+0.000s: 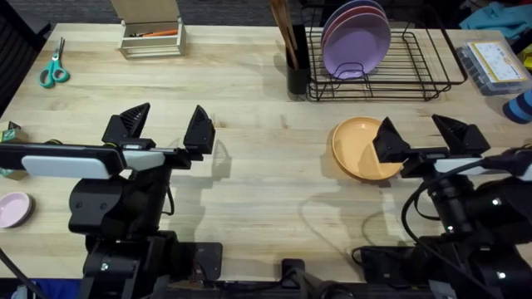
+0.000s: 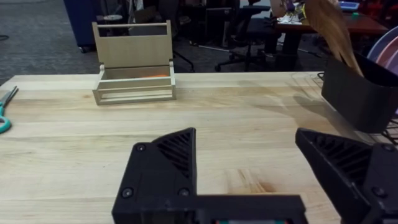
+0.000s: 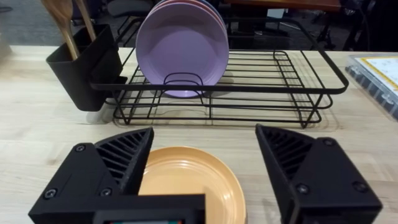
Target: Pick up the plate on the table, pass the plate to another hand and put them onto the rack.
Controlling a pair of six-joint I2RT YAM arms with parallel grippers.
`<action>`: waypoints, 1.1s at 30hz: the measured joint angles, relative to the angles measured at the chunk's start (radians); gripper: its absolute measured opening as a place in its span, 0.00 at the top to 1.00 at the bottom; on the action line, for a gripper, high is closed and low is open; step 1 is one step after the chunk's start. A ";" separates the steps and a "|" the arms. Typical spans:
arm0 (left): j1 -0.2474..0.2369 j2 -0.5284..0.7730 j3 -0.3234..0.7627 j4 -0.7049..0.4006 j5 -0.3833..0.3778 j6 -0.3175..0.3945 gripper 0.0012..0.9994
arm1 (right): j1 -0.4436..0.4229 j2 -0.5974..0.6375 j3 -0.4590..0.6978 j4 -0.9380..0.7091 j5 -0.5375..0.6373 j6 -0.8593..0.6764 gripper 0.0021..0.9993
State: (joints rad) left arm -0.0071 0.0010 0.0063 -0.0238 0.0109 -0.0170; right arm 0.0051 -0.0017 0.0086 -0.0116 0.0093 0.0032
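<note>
Currently | round glossy orange-tan plate (image 1: 359,148) flat on table (image 1: 266,166) | likely stiff, light, slippery: pinch raised rim | right hand (image 1: 420,137) released over it | left hand (image 1: 166,126) released, empty

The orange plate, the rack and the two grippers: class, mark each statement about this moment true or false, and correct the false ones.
1. The orange plate lies flat on the table. True.
2. The rack holds no plates. False: lavender plates stand upright in it.
3. The right gripper has its fingers open. True.
4. The left gripper is shut on the orange plate. False: it is open, holding nothing, apart from the plate.
5. A black utensil holder stands at the rack's left end. True.
</note>
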 joint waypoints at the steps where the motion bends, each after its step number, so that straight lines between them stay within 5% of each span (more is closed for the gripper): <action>1: 0.000 0.000 0.000 -0.010 0.000 0.000 0.01 | 0.000 0.000 0.000 -0.006 0.000 0.000 0.00; 20: 0.000 0.003 0.013 -0.087 0.038 0.000 0.01 | 0.000 0.001 0.013 -0.031 -0.012 0.011 0.00; 26: 0.000 0.019 0.158 -0.319 0.077 -0.001 0.01 | 0.000 0.017 0.160 -0.309 -0.037 0.019 0.00; 33: 0.000 0.216 0.435 -0.467 0.087 -0.001 0.01 | 0.000 0.189 0.484 -0.544 -0.042 0.019 0.00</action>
State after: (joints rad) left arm -0.0071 0.2170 0.4413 -0.4909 0.0981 -0.0177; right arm 0.0051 0.1868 0.4922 -0.5560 -0.0325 0.0226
